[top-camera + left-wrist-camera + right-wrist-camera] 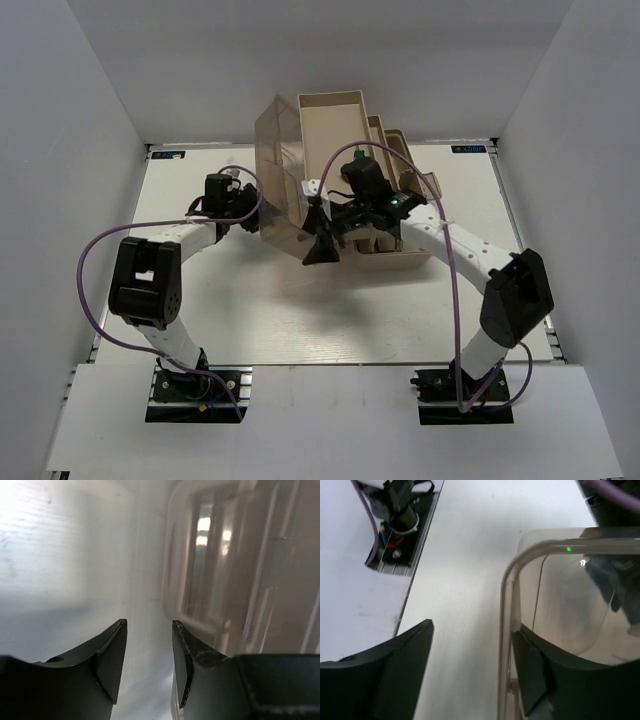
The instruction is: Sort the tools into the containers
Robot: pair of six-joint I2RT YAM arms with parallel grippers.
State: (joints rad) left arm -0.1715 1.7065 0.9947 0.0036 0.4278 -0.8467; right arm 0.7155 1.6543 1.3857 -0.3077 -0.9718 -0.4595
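Note:
The fold-out toolbox (375, 245) stands at the back middle, its beige trays (338, 118) fanned up and its translucent brown lid (278, 185) standing open on the left. My right gripper (319, 250) is open. In the right wrist view (472, 627) its jaws straddle the lid's rim (506, 610), one finger behind the lid. My left gripper (250, 207) is open and empty just left of the lid, which fills the right of the left wrist view (215, 580). No tool shows clearly; a small green bit (357, 156) sits by the trays.
White walls close in the table (300, 320) on the left, right and back. Purple cables loop from both arms. The left arm's base plate (395, 545) shows at the top left of the right wrist view.

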